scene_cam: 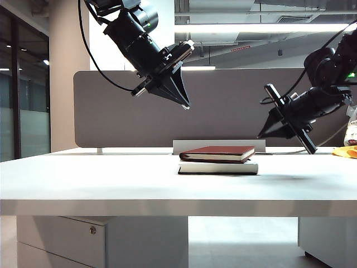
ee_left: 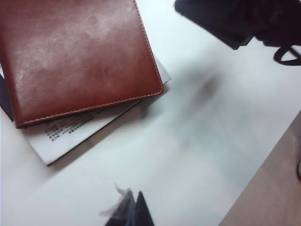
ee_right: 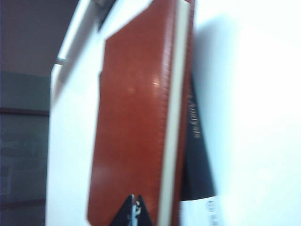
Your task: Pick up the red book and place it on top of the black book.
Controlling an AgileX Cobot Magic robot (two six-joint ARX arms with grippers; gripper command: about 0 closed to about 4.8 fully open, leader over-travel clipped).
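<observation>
The red book (scene_cam: 217, 152) lies flat on top of the black book (scene_cam: 217, 168) at the middle of the white table (scene_cam: 83, 181). My left gripper (scene_cam: 186, 105) hangs well above and to the left of the stack, pointing down, fingers shut and empty. My right gripper (scene_cam: 260, 135) hovers to the right of the books, a little above them, also shut and empty. In the left wrist view the red book (ee_left: 80, 56) covers most of the black book (ee_left: 70, 134), and the left gripper (ee_left: 134, 197) is apart from both. The right wrist view shows the red book (ee_right: 136, 122), the black book (ee_right: 195, 155) and the right gripper (ee_right: 135, 198).
A grey partition panel (scene_cam: 223, 106) stands behind the table. A yellow object (scene_cam: 347, 152) lies at the far right edge. A drawer cabinet (scene_cam: 61, 240) sits under the table. The right arm (ee_left: 225, 19) shows in the left wrist view.
</observation>
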